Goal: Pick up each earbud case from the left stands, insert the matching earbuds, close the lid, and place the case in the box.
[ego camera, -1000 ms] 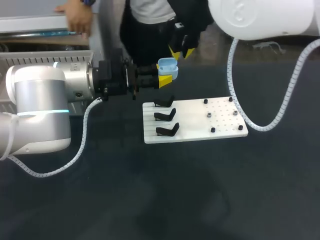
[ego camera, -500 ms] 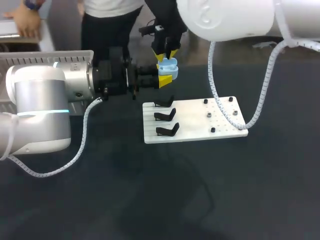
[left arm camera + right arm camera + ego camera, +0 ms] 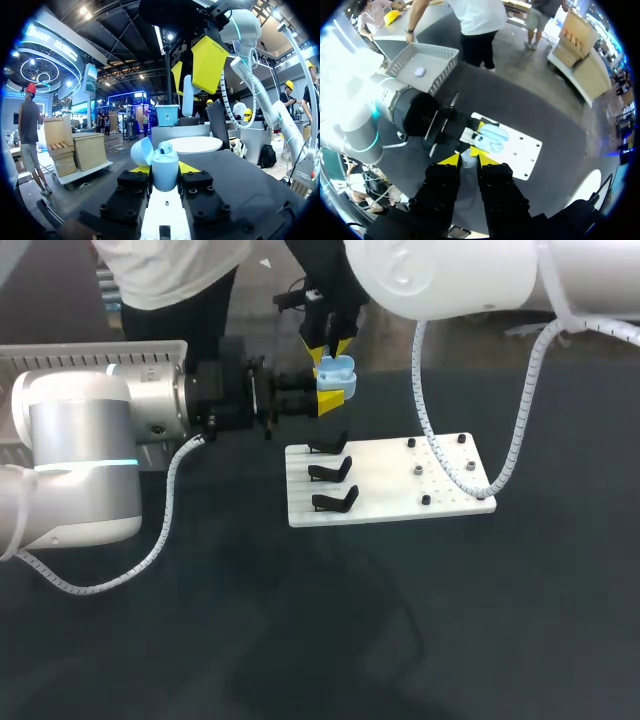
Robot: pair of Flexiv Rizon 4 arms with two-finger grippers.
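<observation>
The left arm [image 3: 80, 455] stretches level behind the white board [image 3: 450, 490], its left gripper [image 3: 330, 397] clamped on the blue earbud case [image 3: 336, 367], with the lid tipped open, presumably for loading. From above, the right gripper [image 3: 330, 348] pinches a pale earbud [image 3: 187, 95] just over the opening, seemingly lined up to seat it.

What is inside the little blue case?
One earbud pokes out of the open case. Its walls hide anything deeper. The right pincer holds a second earbud above it.
</observation>
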